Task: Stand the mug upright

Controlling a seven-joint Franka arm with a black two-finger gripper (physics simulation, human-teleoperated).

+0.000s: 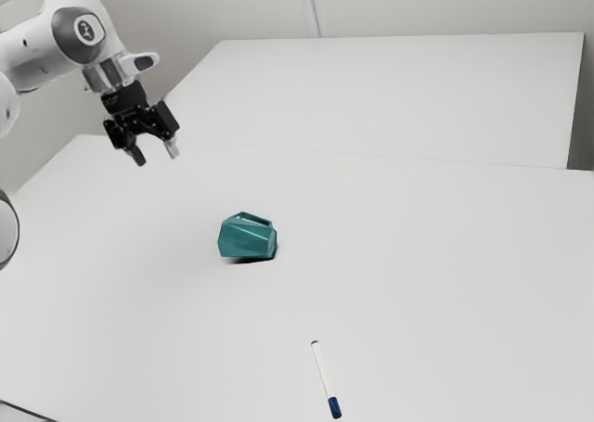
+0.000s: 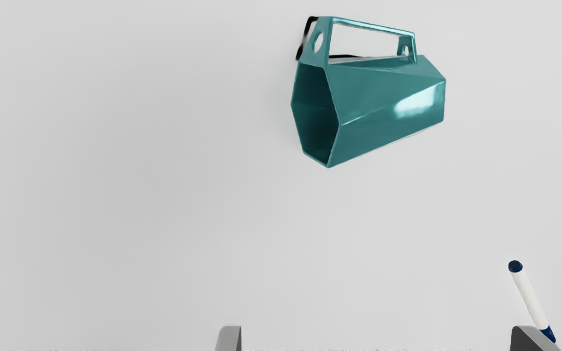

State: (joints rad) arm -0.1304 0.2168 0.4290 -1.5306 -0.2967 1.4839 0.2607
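Exterior view: the gripper (image 1: 156,153) hangs above the white table (image 1: 418,255), its fingers spread wide, and the teal mug (image 1: 248,238) lies ahead of and below it
A table edge runs behind the gripper, with a broad stretch of open surface ahead of it; the marker (image 1: 323,371) lies off to the gripper's side nearer the exterior camera. Glossy and faceted, the mug is tipped on its side, dark hollow mouth showing, angular handle jutting away from the fingertips
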